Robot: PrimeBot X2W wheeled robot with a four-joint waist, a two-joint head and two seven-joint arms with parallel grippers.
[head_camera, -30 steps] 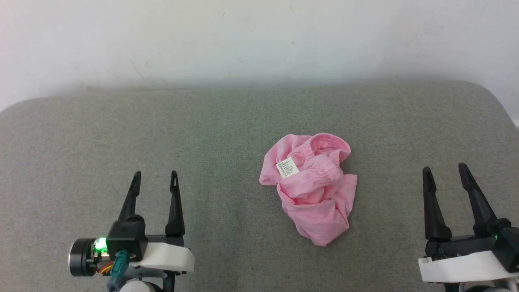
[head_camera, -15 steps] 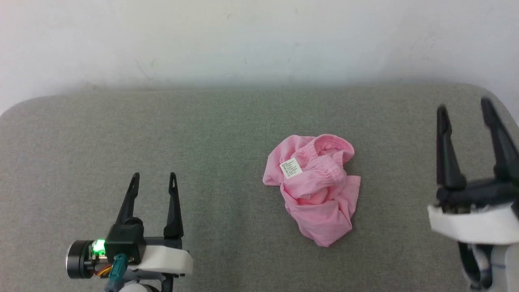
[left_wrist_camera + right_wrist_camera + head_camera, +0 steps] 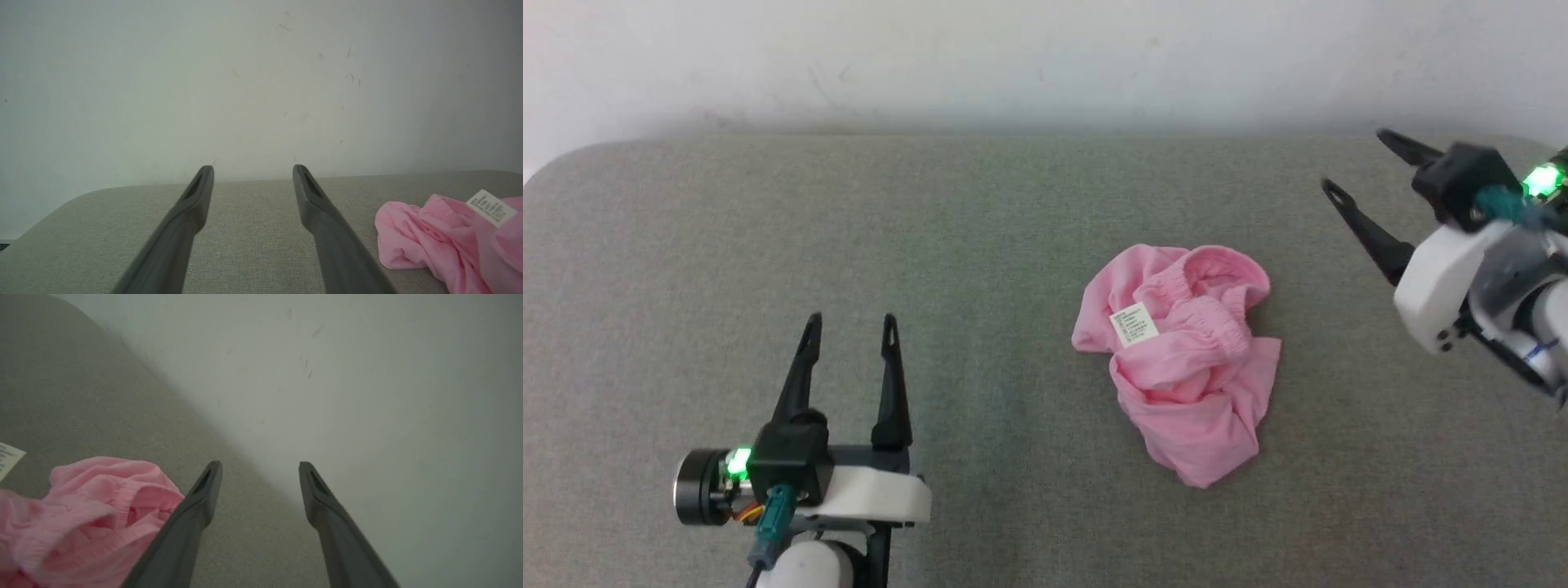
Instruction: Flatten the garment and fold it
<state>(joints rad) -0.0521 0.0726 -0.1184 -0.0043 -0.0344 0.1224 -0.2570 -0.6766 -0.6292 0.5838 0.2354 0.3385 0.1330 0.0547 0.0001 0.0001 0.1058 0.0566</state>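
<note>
The shorts [image 3: 1184, 359] look light, thin and floppy, so we judge they will sag and slip; we would pinch the gathered waistband [image 3: 1217, 298], at the heap's twelve o'clock; they lie crumpled, pink, white label [image 3: 1135, 324] up, mid-cushion [image 3: 980, 245]; our left gripper [image 3: 851, 318] at eight o'clock and right gripper [image 3: 1354, 161] at two o'clock both gape wide, holding nothing.

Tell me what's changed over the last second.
The right gripper swung up from the near right to the far right, turning to point leftward, open and empty. The left gripper stayed put, open; the pink shorts lie crumpled, untouched.
</note>
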